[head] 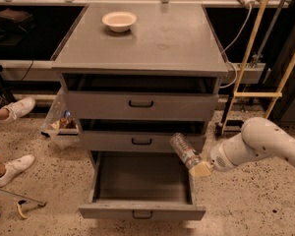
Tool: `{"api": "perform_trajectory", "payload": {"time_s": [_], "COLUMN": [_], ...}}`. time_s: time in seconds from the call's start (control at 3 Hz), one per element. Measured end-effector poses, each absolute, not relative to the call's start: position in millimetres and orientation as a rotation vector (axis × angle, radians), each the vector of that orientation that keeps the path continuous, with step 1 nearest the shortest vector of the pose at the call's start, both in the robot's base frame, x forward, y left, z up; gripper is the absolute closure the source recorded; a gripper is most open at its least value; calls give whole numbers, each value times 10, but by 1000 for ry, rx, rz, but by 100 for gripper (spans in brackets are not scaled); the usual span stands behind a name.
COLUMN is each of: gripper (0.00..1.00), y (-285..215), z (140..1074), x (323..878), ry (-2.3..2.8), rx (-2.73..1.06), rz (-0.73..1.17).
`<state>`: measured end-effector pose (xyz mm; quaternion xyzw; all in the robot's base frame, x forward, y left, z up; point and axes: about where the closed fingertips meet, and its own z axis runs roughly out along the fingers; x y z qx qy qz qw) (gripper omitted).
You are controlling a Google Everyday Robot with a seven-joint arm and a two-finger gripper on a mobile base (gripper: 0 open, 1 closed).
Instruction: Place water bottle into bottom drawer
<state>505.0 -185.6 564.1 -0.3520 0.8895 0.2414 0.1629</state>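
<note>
Pincer (pixel 199 169) around water bottle (pixel 183 150), above drawer (pixel 142 211)

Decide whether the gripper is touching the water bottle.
Touching. The camera view shows the gripper closed on the lower end of the water bottle, holding it tilted in the air over the right side of the open bottom drawer.

bottom drawer (pixel 142 181) open, gripper (pixel 198 168) with water bottle (pixel 183 149) over right wall

End effector (pixel 200 169) w/ tilted water bottle (pixel 185 150) in grip, over right edge of open bottom drawer (pixel 137 211)
</note>
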Motion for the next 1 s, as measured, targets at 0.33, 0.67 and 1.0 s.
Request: {"api": "perform_trajectory", "payload": {"time_s": [0.33,0.67,1.0], "gripper": [100,100,100], "y": [-1665,-1566,-1566], "z": [4960,4542,4541], "x": [5418,5302,5301], "ry": [2518,2548,2548], "rx": [-953,-926,-926], "rz": [764,851,852]}}
